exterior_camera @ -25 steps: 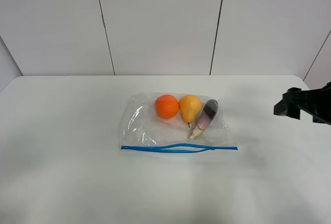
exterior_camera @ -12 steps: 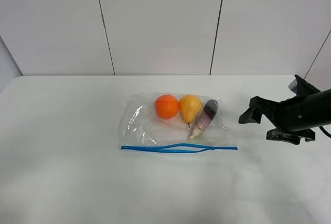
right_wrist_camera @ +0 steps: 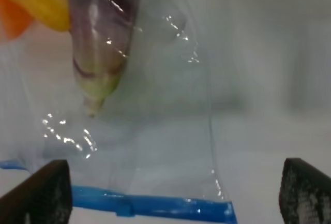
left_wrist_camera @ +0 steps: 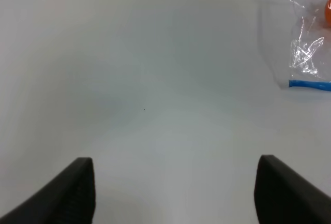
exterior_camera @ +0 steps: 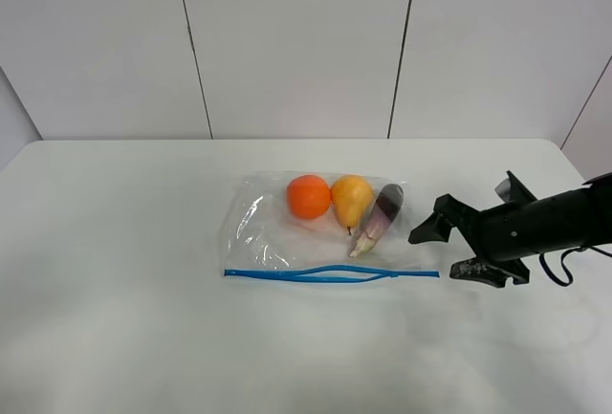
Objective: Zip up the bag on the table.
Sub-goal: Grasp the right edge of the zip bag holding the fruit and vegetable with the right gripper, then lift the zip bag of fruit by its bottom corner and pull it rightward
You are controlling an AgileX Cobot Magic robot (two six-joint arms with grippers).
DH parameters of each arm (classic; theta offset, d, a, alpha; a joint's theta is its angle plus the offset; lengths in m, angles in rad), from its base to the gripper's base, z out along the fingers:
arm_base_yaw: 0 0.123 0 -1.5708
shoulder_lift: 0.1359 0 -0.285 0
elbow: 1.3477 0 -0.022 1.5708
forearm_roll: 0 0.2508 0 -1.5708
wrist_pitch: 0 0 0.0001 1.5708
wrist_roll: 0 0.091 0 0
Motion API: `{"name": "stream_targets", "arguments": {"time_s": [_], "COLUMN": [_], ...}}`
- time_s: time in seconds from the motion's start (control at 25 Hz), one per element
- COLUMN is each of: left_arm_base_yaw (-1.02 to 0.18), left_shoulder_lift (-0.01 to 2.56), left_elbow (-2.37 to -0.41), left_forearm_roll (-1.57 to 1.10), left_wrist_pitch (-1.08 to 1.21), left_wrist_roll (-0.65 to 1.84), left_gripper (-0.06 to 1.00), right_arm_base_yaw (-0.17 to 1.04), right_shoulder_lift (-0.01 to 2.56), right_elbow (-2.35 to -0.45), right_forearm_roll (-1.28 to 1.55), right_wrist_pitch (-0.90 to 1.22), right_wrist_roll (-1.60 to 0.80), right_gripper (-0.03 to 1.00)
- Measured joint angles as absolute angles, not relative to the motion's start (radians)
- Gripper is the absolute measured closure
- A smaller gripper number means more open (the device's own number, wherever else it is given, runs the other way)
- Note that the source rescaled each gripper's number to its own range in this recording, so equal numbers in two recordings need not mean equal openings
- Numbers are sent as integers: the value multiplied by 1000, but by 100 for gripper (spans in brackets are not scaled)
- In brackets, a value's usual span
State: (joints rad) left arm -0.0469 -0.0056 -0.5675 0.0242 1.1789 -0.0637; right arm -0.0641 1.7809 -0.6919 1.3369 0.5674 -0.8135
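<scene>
One overhead: right hand (exterior_camera: 435, 254) near bag (exterior_camera: 277, 228).

- Exterior view: bright, even, diffuse light. The white table (exterior_camera: 115, 318) and the wall nearly blend, and focus is sharp throughout.
- Shadows are soft and faint: a pale smudge under the right gripper (exterior_camera: 435, 254) at lower right, and a thin one along the bag (exterior_camera: 258, 228).
- White glare streaks mark the bag's left half, mid-frame.
- Left wrist view: flat and low in contrast, with the table greyer toward the corners. The dark left fingers (left_wrist_camera: 77, 193) are soft-edged and show no detail.
- Right wrist view: very close and blurred. The eggplant (right_wrist_camera: 101, 43) and zip strip (right_wrist_camera: 155, 206) are out of focus, small glints dot the plastic, and the right fingers (right_wrist_camera: 46, 193) are grainy black.
</scene>
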Motion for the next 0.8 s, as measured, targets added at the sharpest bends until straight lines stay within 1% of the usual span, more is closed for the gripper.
{"name": "stream_targets", "arguments": {"time_s": [0.04,0.12,0.24,0.32,0.44,0.56,0.64,0.8], "left_arm_base_yaw": [-47,-47,-47,-47,-47,-47,-47,-47], "left_shoulder_lift": [-6,-6,-6,-6,-6,-6,-6,-6], "left_elbow": [-567,-567,-567,-567,-567,-567,-567,-567], "left_forearm_roll": [24,24,24,24,24,24,24,24], "left_wrist_pitch": [1179,1179,1179,1179,1179,1179,1179,1179], "left_wrist_roll": [-64,-64,-64,-64,-64,-64,-64,-64], "left_gripper": [-6,-6,-6,-6,-6,-6,-6,-6], "right_arm_base_yaw": [-64,-64,-64,-64,-64,-64,-64,-64], "right_shoulder_lift": [1800,1830,1867,1883,1888,1888,1889,1889], "right_elbow": [-692,-692,-693,-693,-693,-693,-693,-693], "right_forearm_roll": [1363,1403,1449,1457,1460,1468,1473,1474], "right_wrist_pitch": [576,598,619,627,629,634,639,657], "right_wrist_roll": [-841,-884,-936,-973,-1012,-1035,-1043,-1053], "right_gripper": [7,11,23,40,68,87,94,97]}}
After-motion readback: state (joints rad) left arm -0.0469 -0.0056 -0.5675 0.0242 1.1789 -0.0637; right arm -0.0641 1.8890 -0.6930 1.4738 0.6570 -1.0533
